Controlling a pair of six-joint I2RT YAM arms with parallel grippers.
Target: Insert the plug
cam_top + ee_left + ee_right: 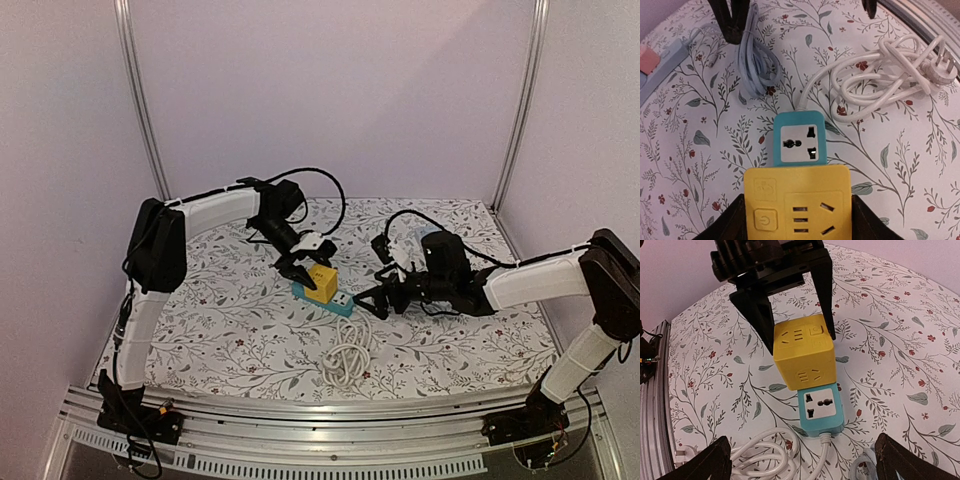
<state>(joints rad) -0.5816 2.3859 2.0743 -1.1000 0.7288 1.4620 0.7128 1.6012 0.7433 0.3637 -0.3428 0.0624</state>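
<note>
Plug (pixel 802 352): a yellow cube with sockets on its faces, sitting on top of the middle of the teal power strip (pixel 821 410) and covering that part.
Left jaws: clenched on the plug, one finger against each side of it, right above the strip.
Right jaws: released, spread wide with nothing between them, hovering just off the strip's cord end.
Done so far: the plug looks lined up on the strip and pressed down, or nearly so. Its pins are hidden, and I cannot tell whether a gap remains under it.
Left to do: probably a last push if it is not fully home, then letting go and backing the left arm (pixel 215 210) away from the strip.
Count, plugs: one yellow one. The white cord (pixel 875 75) also ends in its own three-pin plug (pixel 939 62), lying loose beyond the strip's cord end.
Count, strips: one teal, with one free socket showing. A second, grey strip (pixel 660 65) lies well off to one side of the teal one.
Count, cables: one white cord, coiled near the teal strip's cord end, and one grey bundle (pixel 757 60) beside it.
Count, arms: two.
Counter (pixel 220 330): flower-patterned, carrying the strip and everything around it.
</note>
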